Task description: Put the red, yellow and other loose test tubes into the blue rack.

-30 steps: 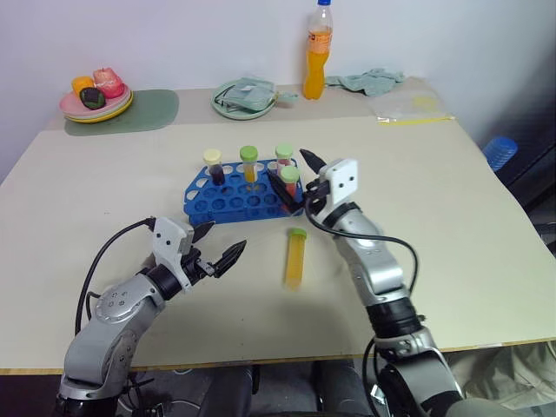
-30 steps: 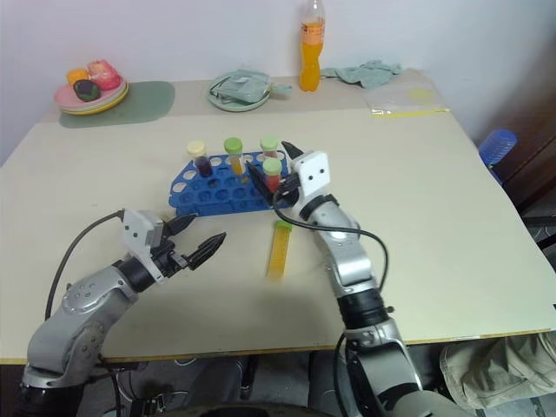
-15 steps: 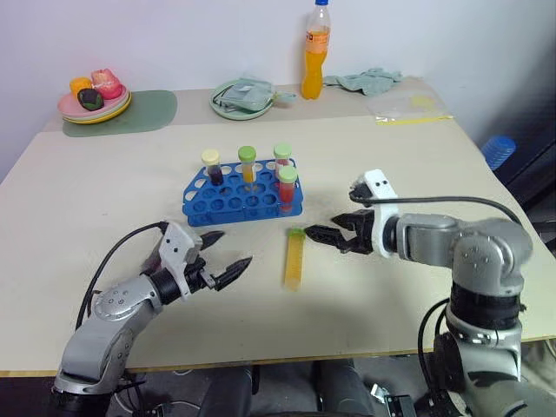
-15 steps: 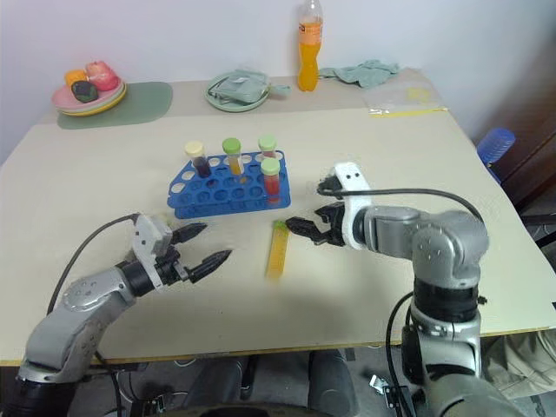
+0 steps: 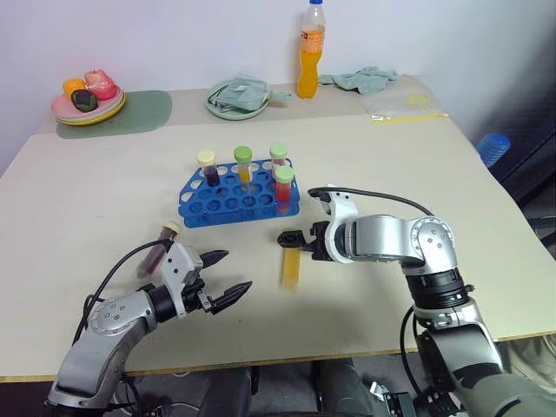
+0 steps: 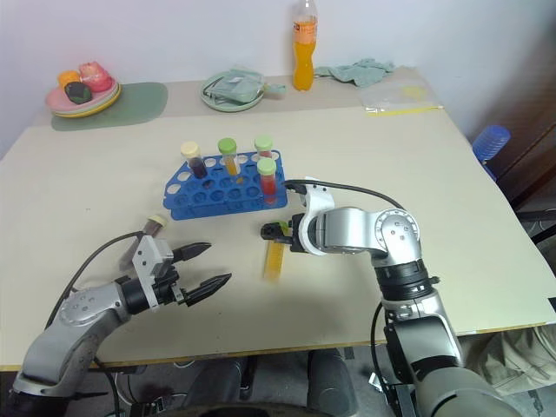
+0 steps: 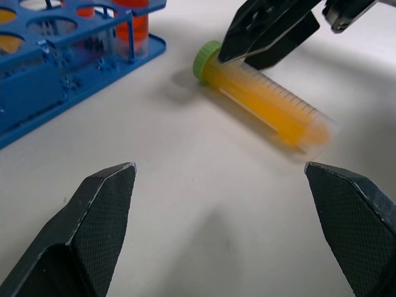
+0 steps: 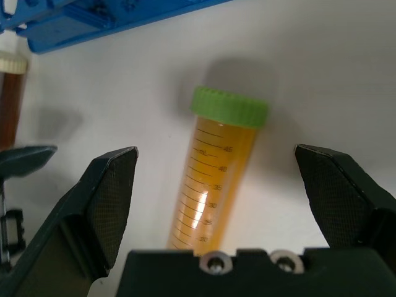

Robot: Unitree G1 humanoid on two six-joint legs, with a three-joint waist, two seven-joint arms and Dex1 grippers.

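Head view: a brown tube (image 5: 159, 252) lies beside the spread left gripper (image 5: 222, 276), near the blue rack (image 5: 234, 198). Right wrist view: wide-open right gripper (image 8: 216, 176) straddles the yellow tube (image 8: 213, 185) lying on the table (image 8: 346, 80).

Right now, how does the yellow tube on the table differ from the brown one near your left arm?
The yellow tube has a green cap; the brown tube has a cream cap. The yellow one lies between the open fingers of the right gripper, in front of the blue rack; the brown one lies beside the left gripper, ungripped. Both lie flat outside the rack.
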